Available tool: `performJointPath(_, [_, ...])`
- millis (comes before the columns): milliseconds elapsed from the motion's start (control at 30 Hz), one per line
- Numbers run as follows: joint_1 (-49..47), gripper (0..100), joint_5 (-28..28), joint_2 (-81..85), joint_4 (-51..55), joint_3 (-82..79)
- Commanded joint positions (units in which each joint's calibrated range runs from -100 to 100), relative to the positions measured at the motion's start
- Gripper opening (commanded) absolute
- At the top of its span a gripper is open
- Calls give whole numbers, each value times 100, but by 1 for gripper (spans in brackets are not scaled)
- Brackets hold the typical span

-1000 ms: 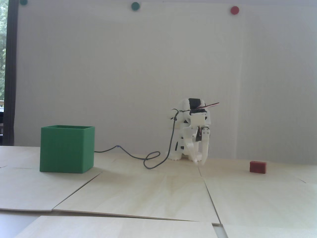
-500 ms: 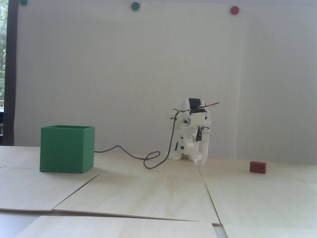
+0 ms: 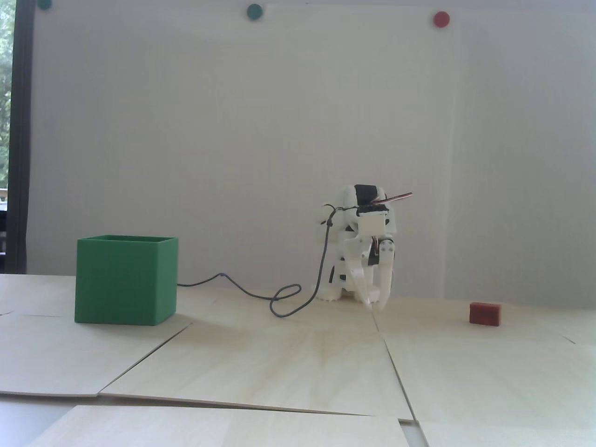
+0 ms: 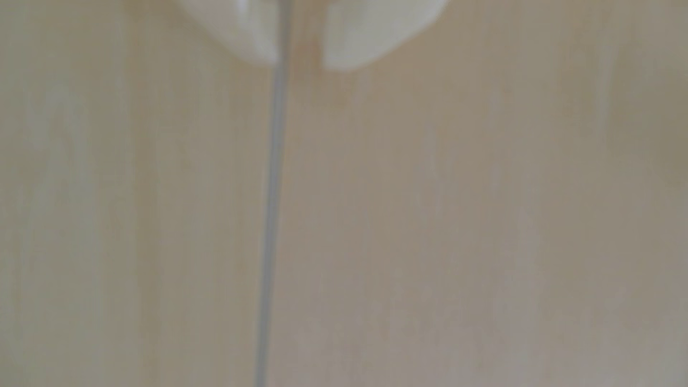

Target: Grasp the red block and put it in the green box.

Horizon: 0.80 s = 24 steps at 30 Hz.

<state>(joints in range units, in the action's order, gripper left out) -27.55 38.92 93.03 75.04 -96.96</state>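
Item count, fixed view:

- Red block (image 3: 484, 313): one.
- Green box (image 3: 125, 281): one.
- Robot arm (image 3: 365, 242): one, fitted with one pincer (image 3: 377, 305) having two fingers.
- Dark cable (image 3: 279, 298): one, forming one loop on the tabletop (image 3: 298, 363).
- Round wall dots: three in total; two green (image 3: 254, 11) (image 3: 44, 3) and one red (image 3: 441, 19).

Item count, wrist view:

- Finger tips: two (image 4: 257, 33) (image 4: 357, 41).
- Board seam (image 4: 271, 208): one.
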Motion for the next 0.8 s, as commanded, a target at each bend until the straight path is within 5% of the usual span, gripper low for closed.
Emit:
performJointPath(0, [1, 3, -8, 42, 135, -83])
performJointPath(567, [-23, 3, 7, 42, 127, -83])
performJointPath(767, [-249, 3, -8, -124, -1273, -29])
